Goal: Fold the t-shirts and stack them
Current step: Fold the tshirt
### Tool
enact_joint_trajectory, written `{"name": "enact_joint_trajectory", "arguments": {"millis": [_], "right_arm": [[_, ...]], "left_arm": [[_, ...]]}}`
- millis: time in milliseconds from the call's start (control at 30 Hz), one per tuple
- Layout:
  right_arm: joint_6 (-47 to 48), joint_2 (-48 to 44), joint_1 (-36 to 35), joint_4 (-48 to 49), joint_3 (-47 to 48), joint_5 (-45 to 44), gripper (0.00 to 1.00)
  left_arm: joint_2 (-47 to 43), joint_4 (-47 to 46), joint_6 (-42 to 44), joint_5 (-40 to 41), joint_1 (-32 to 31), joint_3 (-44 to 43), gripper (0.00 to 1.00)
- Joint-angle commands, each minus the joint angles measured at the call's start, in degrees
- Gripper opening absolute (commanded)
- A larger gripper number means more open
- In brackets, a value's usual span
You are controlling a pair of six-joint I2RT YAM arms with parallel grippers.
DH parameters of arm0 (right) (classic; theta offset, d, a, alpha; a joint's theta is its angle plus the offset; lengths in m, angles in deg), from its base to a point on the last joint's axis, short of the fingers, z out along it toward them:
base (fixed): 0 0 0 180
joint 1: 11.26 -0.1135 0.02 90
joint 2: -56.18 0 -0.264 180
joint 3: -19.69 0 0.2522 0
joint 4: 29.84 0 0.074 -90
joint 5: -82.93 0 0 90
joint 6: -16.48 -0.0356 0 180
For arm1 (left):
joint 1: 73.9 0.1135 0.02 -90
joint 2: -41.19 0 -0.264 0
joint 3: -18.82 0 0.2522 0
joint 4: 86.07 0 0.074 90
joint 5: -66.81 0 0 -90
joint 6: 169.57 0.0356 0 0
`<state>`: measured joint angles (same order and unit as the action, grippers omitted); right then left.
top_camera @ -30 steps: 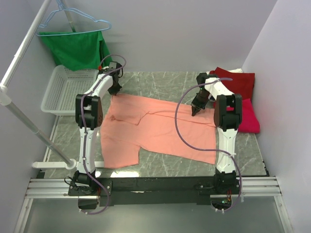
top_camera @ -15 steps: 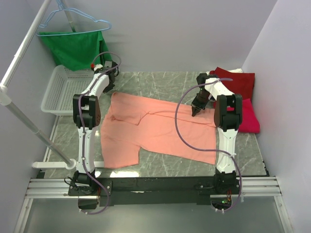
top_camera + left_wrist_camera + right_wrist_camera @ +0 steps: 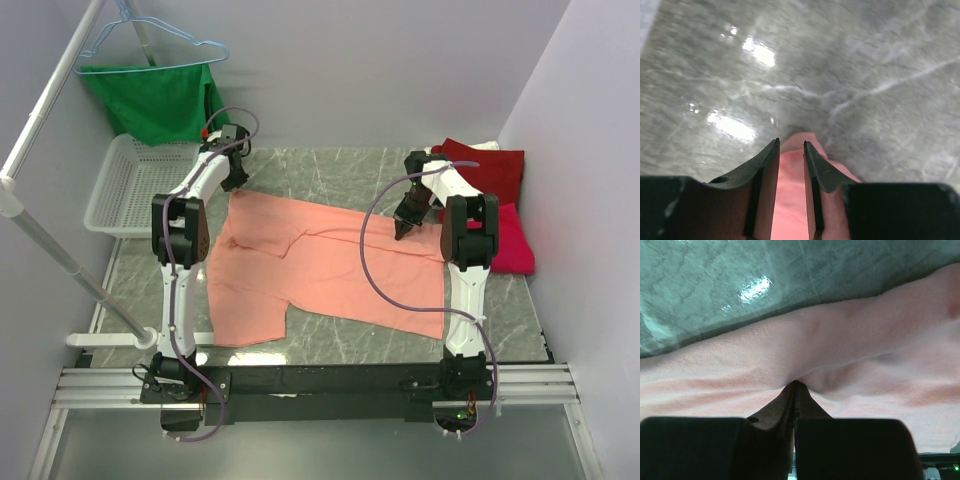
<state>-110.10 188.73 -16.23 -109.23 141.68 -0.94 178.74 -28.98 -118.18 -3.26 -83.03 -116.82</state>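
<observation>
The salmon-pink t-shirt (image 3: 320, 265) lies spread flat in the middle of the marble table. My left gripper (image 3: 238, 178) hovers at its far left corner; in the left wrist view (image 3: 791, 143) the jaws stand a narrow gap apart, with the shirt's corner (image 3: 790, 190) showing between them. My right gripper (image 3: 402, 230) is shut at the shirt's far right edge; in the right wrist view (image 3: 795, 384) the cloth (image 3: 840, 345) puckers at its closed tips. The dark red t-shirt (image 3: 492, 168) and the crimson-pink t-shirt (image 3: 512, 248) lie bunched at the far right.
A white mesh basket (image 3: 105, 195) stands at the far left. A green garment (image 3: 160, 100) on a light-blue hanger (image 3: 150, 45) hangs above it from a white slanted rail (image 3: 50, 250). Walls close in at the back and right.
My left gripper drew back toward the far left off the shirt's corner, then came part way back over it. The right arm and the shirts have not moved.
</observation>
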Motion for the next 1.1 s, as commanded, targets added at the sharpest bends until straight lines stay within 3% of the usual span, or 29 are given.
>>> {"name": "enact_joint_trajectory", "arguments": {"millis": [0,433,667,800,1067], "right_arm": [[-0.07,-0.63,0.84,-0.12,-2.32,-3.93,0.0],[-1.13,-0.19,0.84,-0.64,-0.38,-3.32,0.0],[-1.65,0.43,0.75,-0.64,-0.12,-3.05,0.0],[-1.66,0.25,0.67,-0.64,-0.12,-3.05,0.0],[-1.83,0.16,0.67,-1.17,0.23,-3.14,0.0]], "left_arm": [[-1.24,0.0,0.73,-2.43,-0.28,-2.39,0.32],[3.33,3.07,3.89,-0.59,-1.6,-5.64,0.33],[3.77,2.99,3.98,0.55,-1.86,-2.57,0.32],[5.61,4.83,2.49,4.33,-1.86,-4.49,0.29],[10.01,9.93,1.78,19.44,-1.69,-9.07,0.22]]}}
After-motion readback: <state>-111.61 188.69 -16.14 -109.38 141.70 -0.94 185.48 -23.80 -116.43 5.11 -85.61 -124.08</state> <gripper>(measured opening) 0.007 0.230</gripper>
